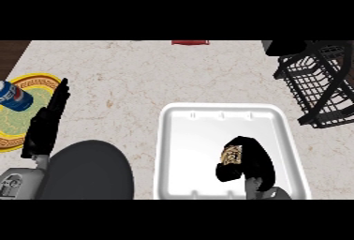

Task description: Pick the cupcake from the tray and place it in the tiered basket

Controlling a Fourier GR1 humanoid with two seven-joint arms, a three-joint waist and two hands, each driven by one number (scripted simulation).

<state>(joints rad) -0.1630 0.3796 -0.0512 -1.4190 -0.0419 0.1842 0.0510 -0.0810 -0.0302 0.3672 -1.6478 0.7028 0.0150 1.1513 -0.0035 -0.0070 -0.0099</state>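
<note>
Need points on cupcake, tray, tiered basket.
cupcake [232,154], head view: patterned wrapper showing inside the curled right hand [257,164].
tray [197,140], head view: bare white floor.
tiered basket [311,89], head view: black wire mesh side.

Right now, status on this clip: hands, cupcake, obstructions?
Right hand curled round cupcake over white tray. Left hand open, resting at left by yellow plate. Tiered basket upper right; nothing seen between it and tray.

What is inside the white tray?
Inside the white tray the right hand curls round the cupcake. Only a gold-brown patch of it shows; the hand covers the rest.
</note>
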